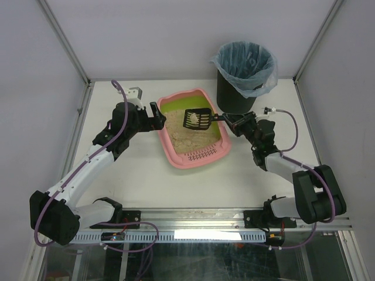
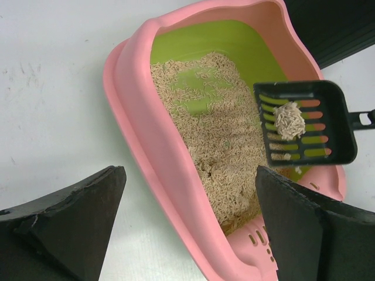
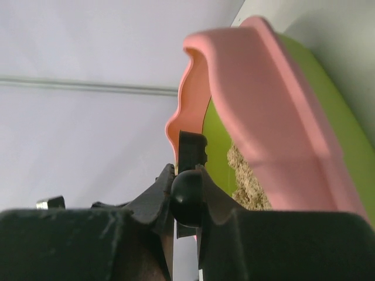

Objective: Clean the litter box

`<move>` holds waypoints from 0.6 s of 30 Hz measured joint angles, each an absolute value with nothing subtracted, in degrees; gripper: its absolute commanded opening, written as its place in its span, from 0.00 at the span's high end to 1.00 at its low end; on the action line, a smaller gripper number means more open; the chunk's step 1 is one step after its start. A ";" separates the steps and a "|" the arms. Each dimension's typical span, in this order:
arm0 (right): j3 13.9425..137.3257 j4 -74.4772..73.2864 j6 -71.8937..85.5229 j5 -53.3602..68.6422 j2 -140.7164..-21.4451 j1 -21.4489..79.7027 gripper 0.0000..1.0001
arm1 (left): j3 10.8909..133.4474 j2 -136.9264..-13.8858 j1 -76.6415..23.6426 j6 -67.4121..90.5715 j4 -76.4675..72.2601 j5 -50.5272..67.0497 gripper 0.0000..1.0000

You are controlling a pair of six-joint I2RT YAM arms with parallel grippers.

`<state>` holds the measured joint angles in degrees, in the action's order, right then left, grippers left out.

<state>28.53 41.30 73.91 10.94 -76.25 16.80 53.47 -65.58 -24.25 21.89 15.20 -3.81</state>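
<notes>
Litter box point(image 1: 166, 142) lies on the white table point(image 1: 135, 170) between the two grippers, with beige litter point(image 1: 187, 140) heaped toward its near, slotted end and bare green floor at the far end. Just left of it, the left gripper point(image 1: 158, 116) has its fingers point(image 2: 76, 228) spread wide and holds nothing; whether they touch the pink rim I cannot tell. Over the far right part of the litter box hangs a black slotted scoop point(image 1: 197, 119), carrying a pale clump point(image 1: 191, 119). To the right of that, the right gripper point(image 1: 229, 121) is clamped tight on the scoop's handle. Behind this gripper stands a black bin point(image 1: 234, 93) lined with a blue bag point(image 1: 243, 61), just beyond the box's far right corner.
</notes>
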 measured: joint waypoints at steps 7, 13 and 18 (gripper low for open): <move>30.02 40.16 72.97 10.81 -76.42 17.45 1.00 | 53.47 -65.43 -24.25 21.91 15.14 -3.79 0.02; 30.76 38.96 72.64 11.42 -76.51 16.27 1.00 | 53.45 -65.23 -24.25 21.96 15.11 -3.75 0.02; 31.70 38.24 72.47 11.53 -76.44 16.05 1.00 | 53.45 -65.21 -24.25 21.96 15.09 -3.33 0.01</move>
<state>31.70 38.24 72.47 11.53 -76.44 16.05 53.45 -65.21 -24.25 21.96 15.09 -3.33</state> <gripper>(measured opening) 0.156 0.990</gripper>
